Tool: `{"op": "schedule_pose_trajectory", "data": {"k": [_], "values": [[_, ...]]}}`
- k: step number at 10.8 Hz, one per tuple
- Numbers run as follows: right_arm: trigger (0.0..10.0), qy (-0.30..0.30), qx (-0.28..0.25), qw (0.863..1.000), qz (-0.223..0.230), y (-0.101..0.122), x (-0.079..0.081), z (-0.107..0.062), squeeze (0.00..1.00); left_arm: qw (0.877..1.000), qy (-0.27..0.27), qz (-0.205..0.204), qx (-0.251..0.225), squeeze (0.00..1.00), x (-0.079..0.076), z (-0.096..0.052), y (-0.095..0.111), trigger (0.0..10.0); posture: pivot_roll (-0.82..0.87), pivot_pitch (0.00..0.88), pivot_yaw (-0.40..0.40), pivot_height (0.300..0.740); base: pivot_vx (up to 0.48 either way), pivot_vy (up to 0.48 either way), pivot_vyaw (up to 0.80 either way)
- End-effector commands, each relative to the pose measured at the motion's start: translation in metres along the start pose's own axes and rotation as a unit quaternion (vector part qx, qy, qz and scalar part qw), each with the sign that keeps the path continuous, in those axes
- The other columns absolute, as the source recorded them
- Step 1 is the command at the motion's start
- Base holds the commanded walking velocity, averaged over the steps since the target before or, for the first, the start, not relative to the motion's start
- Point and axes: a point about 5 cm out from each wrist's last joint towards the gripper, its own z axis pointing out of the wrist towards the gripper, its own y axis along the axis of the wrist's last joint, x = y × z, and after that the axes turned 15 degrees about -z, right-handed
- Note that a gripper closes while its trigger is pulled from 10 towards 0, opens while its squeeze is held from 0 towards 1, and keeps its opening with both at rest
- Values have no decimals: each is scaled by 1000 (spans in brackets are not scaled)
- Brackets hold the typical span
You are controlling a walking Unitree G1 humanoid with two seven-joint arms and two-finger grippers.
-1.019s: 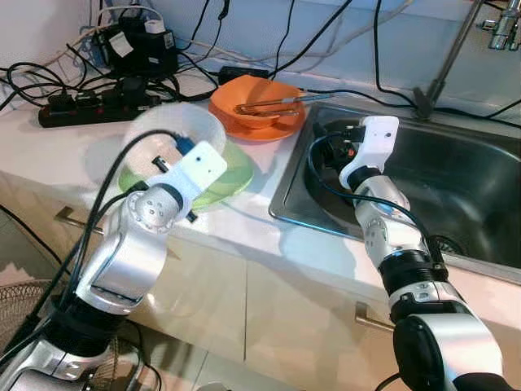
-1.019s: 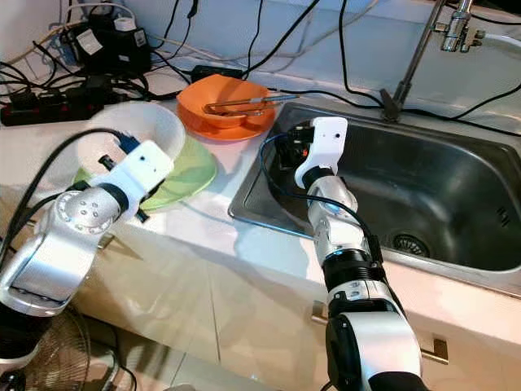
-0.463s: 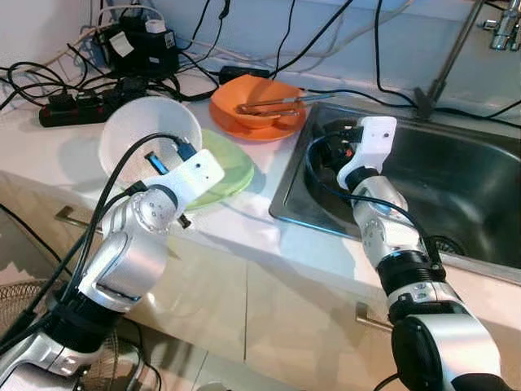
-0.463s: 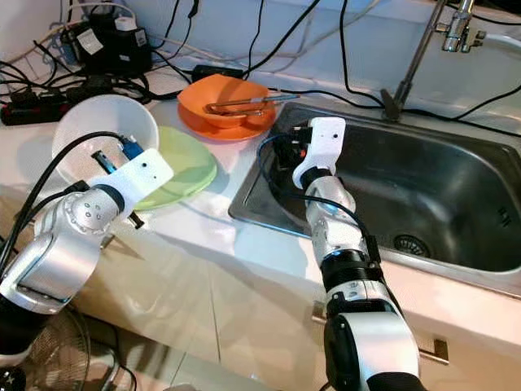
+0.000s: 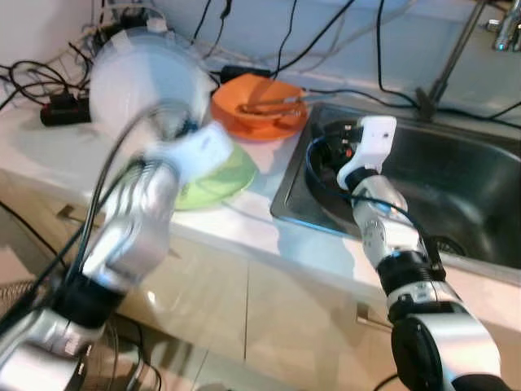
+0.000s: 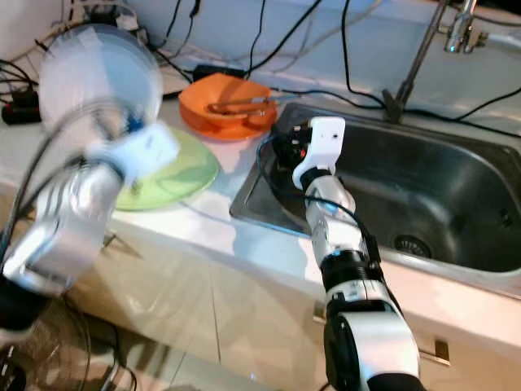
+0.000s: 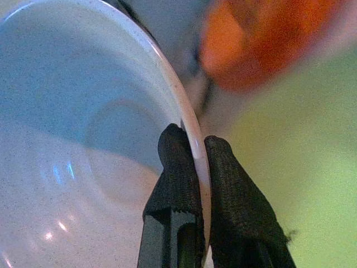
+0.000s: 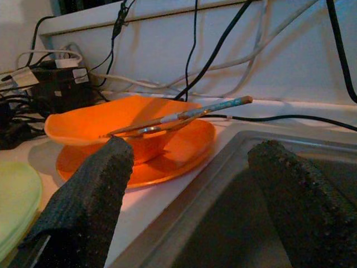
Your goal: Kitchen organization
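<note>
Left gripper [image 7: 192,167]: fingers pinched on the rim of the white bowl [image 7: 83,145], one finger inside, one outside.
White bowl: lifted, tilted, blurred, above the counter's [image 5: 244,228] left part, over the green plate [image 5: 220,175].
Green plate: flat on the counter, left of the sink [image 5: 456,187].
Right gripper [image 8: 189,184]: fingers spread wide, holding nothing, over the sink's left side.
Orange bowl [image 8: 122,125]: on an orange plate [image 8: 167,159], far side of counter, beyond the green plate.
Tongs [image 8: 178,116]: lying across the orange bowl.
Cables [image 6: 269,32]: along the far wall.
</note>
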Motion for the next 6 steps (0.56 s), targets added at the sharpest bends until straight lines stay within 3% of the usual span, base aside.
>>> {"op": "schedule_pose_trajectory", "data": {"k": [1,2,3,4,5,6], "values": [[10000,-4,-9,1000,4,5,-5,1,314,999,-3,9,-31,0,-7,1,11,10000,240,0,-30,717,0,0,0],[10000,-11,-15,1000,15,10,-9,2,1000,999,-15,4,-49,0,-16,2,19,10000,237,0,-29,717,0,0,0],[10000,-18,-34,998,40,22,-16,5,639,997,-39,4,-65,0,-32,5,24,10000,230,0,-25,717,0,0,0],[10000,-15,-56,996,69,35,-19,7,0,996,-52,2,-72,0,-40,7,26,10000,221,0,-21,717,0,0,0],[10000,16,-94,986,134,56,-18,9,0,994,-65,1,-83,0,-48,8,29,10000,212,0,-18,717,0,0,0],[10000,45,-114,981,151,65,-13,8,0,994,-69,1,-86,0,-51,9,31,10000,207,0,-15,717,0,0,0]]}}
